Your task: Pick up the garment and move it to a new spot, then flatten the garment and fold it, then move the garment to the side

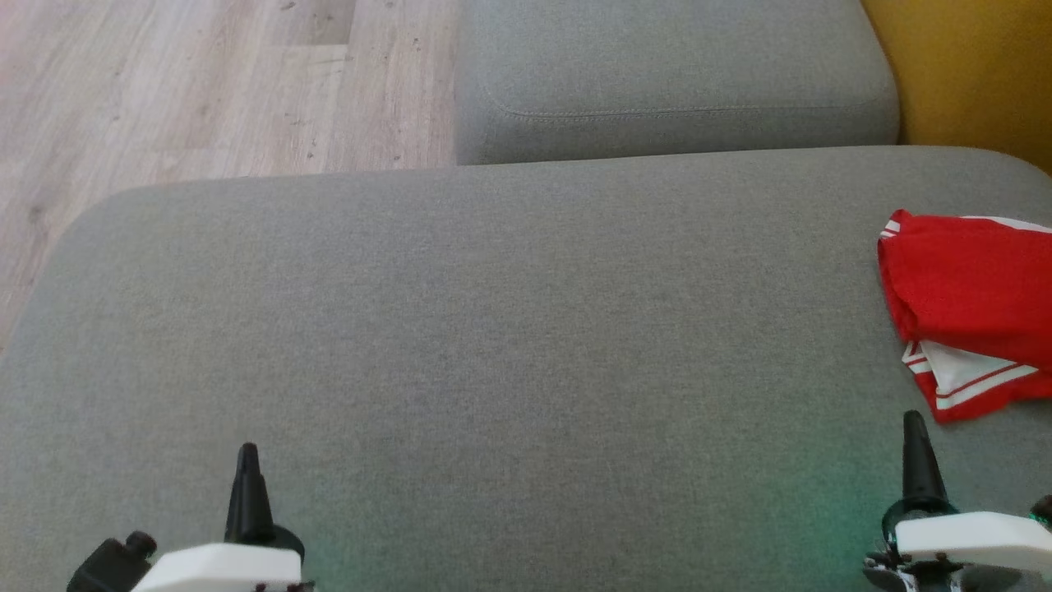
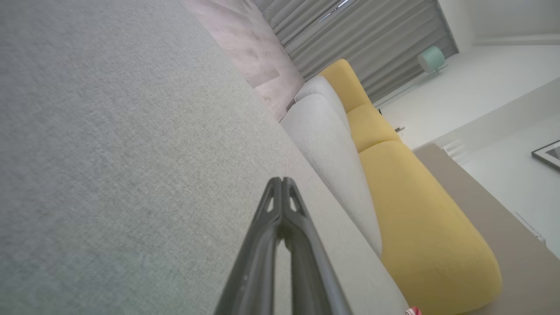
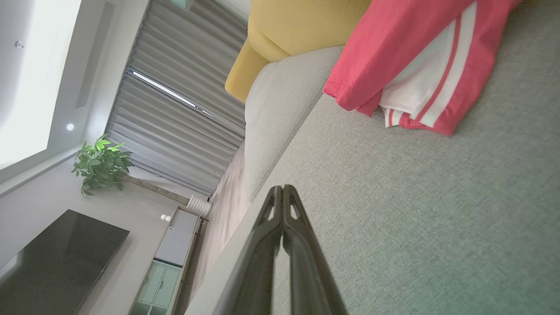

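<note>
Currently I see a red fabric garment with white stripes (image 1: pixel 970 296) lying doubled over at the far right edge of the broad grey fabric cushion (image 1: pixel 493 312). My left gripper (image 1: pixel 246 452) hangs over the cushion's near left part. My right gripper (image 1: pixel 914 421) hangs over its near right, near the garment but apart from it. Both grippers have their fingers pressed together and hold nothing.

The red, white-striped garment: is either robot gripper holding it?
No, the red, white-striped garment lies loose on the grey fabric cushion, and the shut right gripper is apart from it.
</note>
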{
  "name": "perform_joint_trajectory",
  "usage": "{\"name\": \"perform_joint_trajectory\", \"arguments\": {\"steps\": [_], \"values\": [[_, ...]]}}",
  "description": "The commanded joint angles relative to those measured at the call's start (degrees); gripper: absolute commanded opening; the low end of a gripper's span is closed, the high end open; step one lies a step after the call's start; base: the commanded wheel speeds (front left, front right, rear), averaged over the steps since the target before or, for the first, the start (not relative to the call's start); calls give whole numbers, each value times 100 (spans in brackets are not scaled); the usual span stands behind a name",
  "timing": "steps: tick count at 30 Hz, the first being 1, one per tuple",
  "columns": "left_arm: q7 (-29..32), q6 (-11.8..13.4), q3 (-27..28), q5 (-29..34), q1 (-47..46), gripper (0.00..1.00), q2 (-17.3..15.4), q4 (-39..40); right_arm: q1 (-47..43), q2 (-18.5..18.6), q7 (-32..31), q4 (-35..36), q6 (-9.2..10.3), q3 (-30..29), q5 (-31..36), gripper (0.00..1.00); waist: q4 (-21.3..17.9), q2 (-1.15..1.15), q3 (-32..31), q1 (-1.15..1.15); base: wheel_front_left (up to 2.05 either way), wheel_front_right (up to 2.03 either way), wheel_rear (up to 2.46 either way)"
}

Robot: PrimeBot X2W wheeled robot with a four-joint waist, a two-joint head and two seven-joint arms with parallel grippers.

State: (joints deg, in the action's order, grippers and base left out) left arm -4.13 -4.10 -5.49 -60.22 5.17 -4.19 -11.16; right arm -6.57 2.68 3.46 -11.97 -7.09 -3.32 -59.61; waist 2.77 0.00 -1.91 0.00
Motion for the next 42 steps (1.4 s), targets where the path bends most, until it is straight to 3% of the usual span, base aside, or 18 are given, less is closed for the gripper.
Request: {"name": "perform_joint_trajectory", "arguments": {"steps": [1, 42], "values": [[36, -49, 189, -174, -380, 0, -65, 137, 311, 133, -54, 151, -25, 42, -185, 0, -8, 0, 7, 0, 0, 0, 0], [735, -294, 835, -2908, -1003, 0, -51, -213, 1115, 138, -738, -143, -37, -125, -2902, 0, -236, 0, 178, 0, 0, 0, 0]]}}
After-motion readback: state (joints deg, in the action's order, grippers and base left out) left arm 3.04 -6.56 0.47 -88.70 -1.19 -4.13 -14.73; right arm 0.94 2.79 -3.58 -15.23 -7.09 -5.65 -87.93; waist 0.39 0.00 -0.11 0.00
